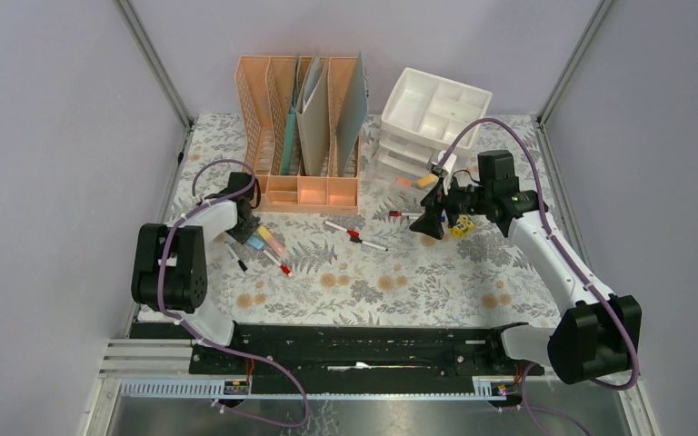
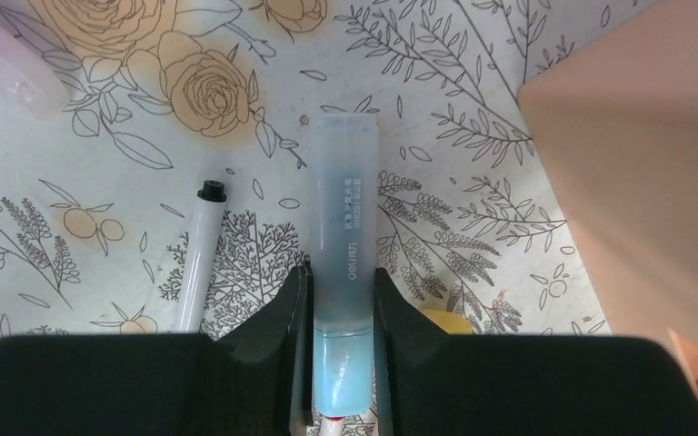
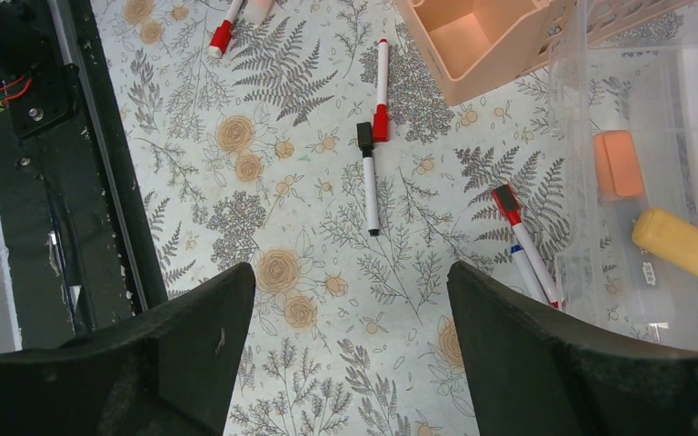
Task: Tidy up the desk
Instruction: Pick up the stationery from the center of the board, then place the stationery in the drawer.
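Observation:
The desk (image 1: 400, 282) is covered in fern-print cloth. My left gripper (image 1: 244, 222) is low over its left side, by the front left corner of the peach file rack (image 1: 298, 118). In the left wrist view my left gripper (image 2: 341, 277) is shut on a pale blue highlighter (image 2: 345, 209), its cap end between the fingers. My right gripper (image 1: 430, 224) hovers open and empty right of centre, in front of the white drawer unit (image 1: 427, 123). The right wrist view shows its jaws (image 3: 350, 272) wide apart over bare cloth.
A white marker with a black cap (image 2: 198, 259) lies left of the highlighter, and the rack wall (image 2: 636, 182) is on its right. Red- and black-capped markers (image 3: 370, 177) lie mid-desk. An open clear drawer (image 3: 654, 136) holds an orange eraser (image 3: 618, 163) and a yellow item (image 3: 682, 245).

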Available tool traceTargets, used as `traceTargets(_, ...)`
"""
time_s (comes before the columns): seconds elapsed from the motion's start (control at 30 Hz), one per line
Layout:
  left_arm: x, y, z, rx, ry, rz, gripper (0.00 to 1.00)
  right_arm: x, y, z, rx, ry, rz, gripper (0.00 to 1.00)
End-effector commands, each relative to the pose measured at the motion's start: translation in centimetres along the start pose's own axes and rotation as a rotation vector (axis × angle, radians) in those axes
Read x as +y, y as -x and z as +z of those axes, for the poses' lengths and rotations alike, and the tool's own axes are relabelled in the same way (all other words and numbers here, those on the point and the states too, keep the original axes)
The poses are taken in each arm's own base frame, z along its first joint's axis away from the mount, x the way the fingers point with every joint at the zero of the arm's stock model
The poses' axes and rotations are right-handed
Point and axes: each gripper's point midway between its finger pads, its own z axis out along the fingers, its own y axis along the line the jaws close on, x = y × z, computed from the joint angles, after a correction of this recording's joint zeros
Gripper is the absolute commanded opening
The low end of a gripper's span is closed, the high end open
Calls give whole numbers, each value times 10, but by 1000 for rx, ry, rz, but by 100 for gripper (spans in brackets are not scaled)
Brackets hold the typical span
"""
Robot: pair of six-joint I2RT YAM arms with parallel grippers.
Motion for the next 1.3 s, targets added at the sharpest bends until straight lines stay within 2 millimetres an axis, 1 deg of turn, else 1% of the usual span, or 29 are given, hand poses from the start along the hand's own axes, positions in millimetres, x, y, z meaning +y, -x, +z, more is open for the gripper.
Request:
traceTargets(0.0, 2, 4, -15, 7, -23, -8, 2, 5, 8, -3, -36, 21, -12, 84)
traceTargets(0.13, -4, 11, -39, -16, -125, -35, 0, 10, 8, -1, -45, 57, 7, 84)
traceTargets(0.2, -8, 10, -50, -14, -197, -47, 0, 13, 8, 1, -51, 82, 23, 84)
traceTargets(0.3, -18, 3, -68, 2, -346, -63, 0, 19, 9, 3, -63, 129, 48, 84)
traceTargets(0.37, -29, -1, -83, 4, -479, -72, 0, 22, 11, 4, -75, 153, 66, 84)
traceTargets(0.4, -29, -7, -88, 13, -538, -72, 0, 24, 12, 5, -82, 162, 71, 84)
traceTargets(0.43, -34, -11, -96, 16, -613, -74, 0, 25, 13, 5, -90, 171, 75, 84)
traceTargets(0.47, -39, -13, -111, 13, -709, -78, 0, 27, 13, 5, -97, 180, 80, 84)
traceTargets(0.53, -45, -18, -131, 17, -852, -83, 0, 29, 14, 6, -107, 193, 89, 84)
traceTargets(0.67, -52, -25, -168, 15, -1054, -50, 0, 32, 13, 9, -116, 219, 111, 85)
traceTargets(0.8, -59, -43, -199, 21, -1239, -8, 0, 38, 10, 15, -108, 245, 117, 85)
traceTargets(0.97, -72, -73, -234, 22, -1400, 55, 0, 47, 7, 25, -93, 280, 120, 85)
traceTargets(1.27, -102, -114, -275, -3, -1500, 176, 0, 58, 1, 41, -62, 312, 131, 86)
